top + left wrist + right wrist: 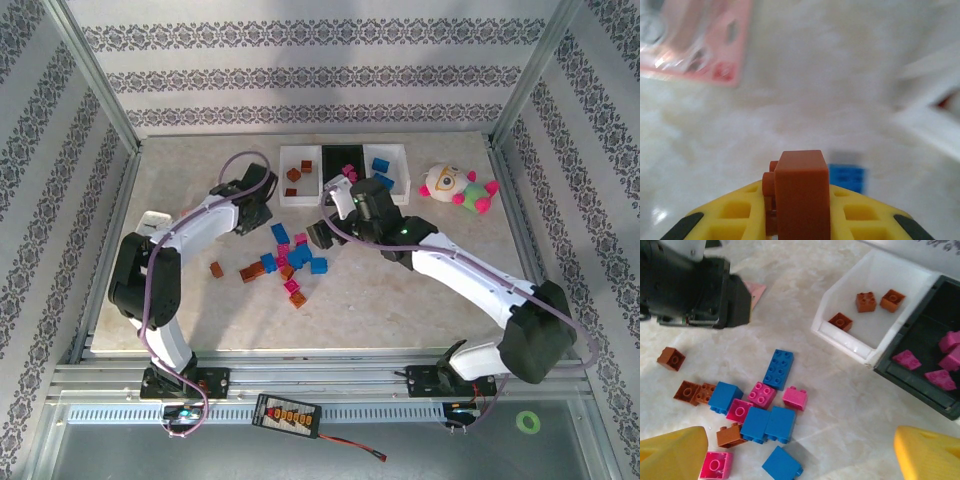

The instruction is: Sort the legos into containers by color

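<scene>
My left gripper (796, 220) is shut on a brown-orange lego (801, 185), held above the table with a blue brick (847, 177) blurred beyond it. From above, that gripper (250, 207) sits left of the loose legos (290, 262). My right gripper (800, 460) hangs open over the pile, near a long blue brick (778, 369), with nothing between its yellow fingers (672, 452). From above it (325, 236) is just in front of the containers. The left white bin (300, 152) holds brown bricks, the black bin (345, 150) pink ones, the right white bin (390, 150) blue ones.
A plush toy (455, 187) lies right of the bins. A pink-and-white packet (695, 40) lies on the table left of the left gripper. The left gripper's black body (695, 287) looms at the upper left of the right wrist view. Metal frame rails border the table.
</scene>
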Motion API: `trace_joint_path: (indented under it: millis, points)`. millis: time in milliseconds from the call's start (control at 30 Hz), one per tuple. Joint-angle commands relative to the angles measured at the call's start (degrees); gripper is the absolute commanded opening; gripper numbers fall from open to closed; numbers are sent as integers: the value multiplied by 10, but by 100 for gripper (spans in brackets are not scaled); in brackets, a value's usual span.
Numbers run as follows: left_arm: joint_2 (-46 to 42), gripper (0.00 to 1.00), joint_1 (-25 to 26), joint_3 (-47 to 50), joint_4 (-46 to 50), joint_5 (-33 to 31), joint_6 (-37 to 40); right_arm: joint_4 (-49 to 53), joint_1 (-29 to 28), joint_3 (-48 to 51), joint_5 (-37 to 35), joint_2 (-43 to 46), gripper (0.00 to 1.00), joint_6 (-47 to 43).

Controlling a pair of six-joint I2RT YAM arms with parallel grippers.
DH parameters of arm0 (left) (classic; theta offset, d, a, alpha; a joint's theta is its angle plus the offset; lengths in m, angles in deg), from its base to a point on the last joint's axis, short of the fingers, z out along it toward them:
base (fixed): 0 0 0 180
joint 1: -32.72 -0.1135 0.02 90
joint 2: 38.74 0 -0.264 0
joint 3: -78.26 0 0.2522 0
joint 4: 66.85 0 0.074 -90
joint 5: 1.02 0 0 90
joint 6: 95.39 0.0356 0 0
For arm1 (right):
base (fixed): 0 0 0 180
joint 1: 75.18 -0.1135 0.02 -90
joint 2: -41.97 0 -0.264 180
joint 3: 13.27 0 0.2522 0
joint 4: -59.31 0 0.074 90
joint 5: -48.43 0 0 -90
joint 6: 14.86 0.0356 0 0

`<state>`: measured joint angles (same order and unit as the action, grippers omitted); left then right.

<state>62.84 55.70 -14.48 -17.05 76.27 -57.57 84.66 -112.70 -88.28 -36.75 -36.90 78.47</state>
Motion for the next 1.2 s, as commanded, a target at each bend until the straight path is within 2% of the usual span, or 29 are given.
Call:
trace_joint_path:
  millis: [0, 300, 533, 667, 733, 833, 967, 1067, 1167]
  points:
    - [43, 21, 16, -79, 12, -3, 67, -32, 17, 20, -17, 24, 95, 24]
    - [208, 21, 25, -337, 59, 26, 121, -37, 31, 50, -42, 55, 95, 44]
    - [350, 23, 25, -548, 153, 35, 149, -29, 32, 65, -55, 73, 95, 50]
    - [392, 25, 25, -616, 175, 34, 151, -20, 33, 65, -59, 78, 94, 63]
    - [396, 32, 25, -623, 176, 30, 151, -14, 35, 61, -60, 78, 94, 70]
    - [388, 57, 25, -625, 176, 30, 155, -2, 33, 56, -59, 77, 94, 83]
    - [360, 80, 27, -616, 179, 29, 171, 3, 26, 59, -67, 69, 95, 103]
    - [325, 91, 28, -591, 176, 20, 184, 6, 12, 62, -73, 49, 95, 127]
    - [274, 96, 30, -541, 160, 8, 194, 14, -14, 62, -84, 21, 95, 151]
